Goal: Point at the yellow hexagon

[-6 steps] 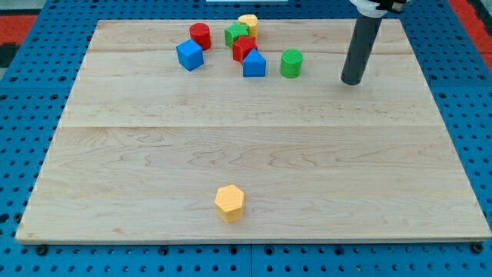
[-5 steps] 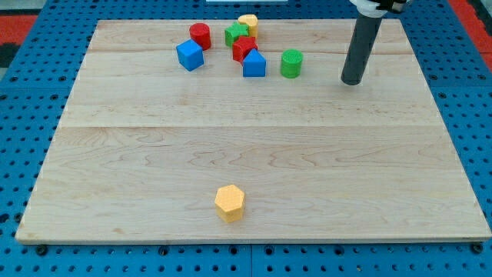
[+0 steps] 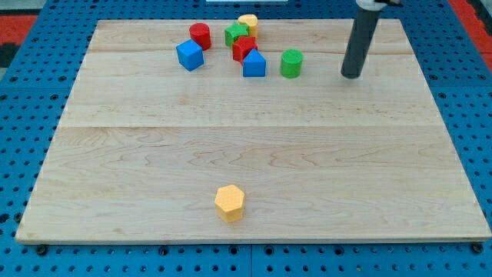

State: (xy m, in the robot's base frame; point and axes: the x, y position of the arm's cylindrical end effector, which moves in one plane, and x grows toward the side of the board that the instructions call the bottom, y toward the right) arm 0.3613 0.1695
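Note:
The yellow hexagon (image 3: 229,202) lies alone near the view's bottom, a little left of centre, on the wooden board (image 3: 254,146). My tip (image 3: 351,75) rests on the board at the upper right, far from the hexagon and to the right of the green cylinder (image 3: 290,63). The rod rises up and out of the view's top.
A cluster sits at the view's top: a blue cube (image 3: 189,55), a red cylinder (image 3: 200,35), a green block (image 3: 236,34), a yellow block (image 3: 247,23), a red block (image 3: 244,48) and a blue house-shaped block (image 3: 254,65). Blue pegboard surrounds the board.
My tip has moved slightly toward the view's top. The blocks have not moved.

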